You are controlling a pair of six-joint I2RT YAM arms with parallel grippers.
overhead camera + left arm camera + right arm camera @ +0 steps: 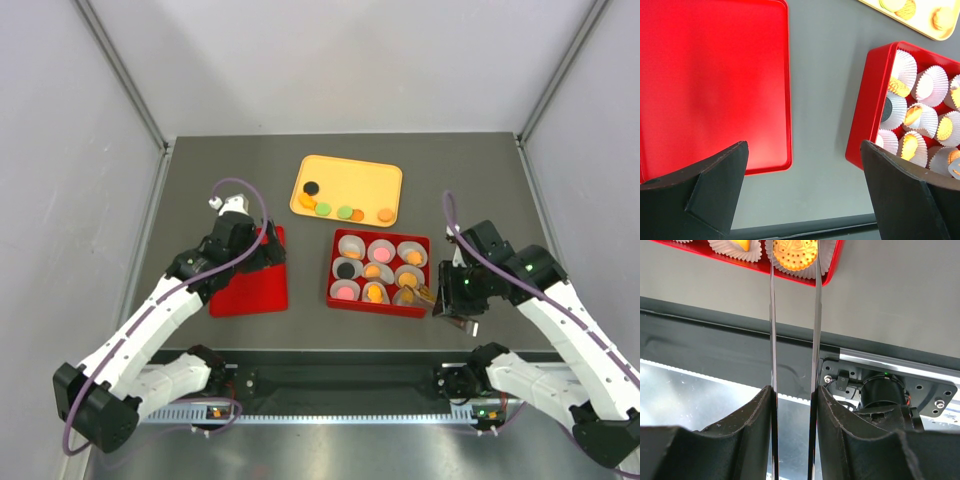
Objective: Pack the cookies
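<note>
Several cookies (345,212) lie on the yellow tray (392,180); more sit in paper cups (382,250) inside the red box (378,307); the right gripper (793,247) pinches one orange cookie (792,257) over the box's corner; the left gripper (804,150) has its fingers far apart beside the red lid (715,75).

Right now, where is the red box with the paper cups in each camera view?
Top external: the red box sits at centre, just below the yellow tray.
Left wrist: the box is at the right edge, partly cut off.
Right wrist: only the box's near rim shows, along the top.
Shared landmark: the gray table under it.
</note>
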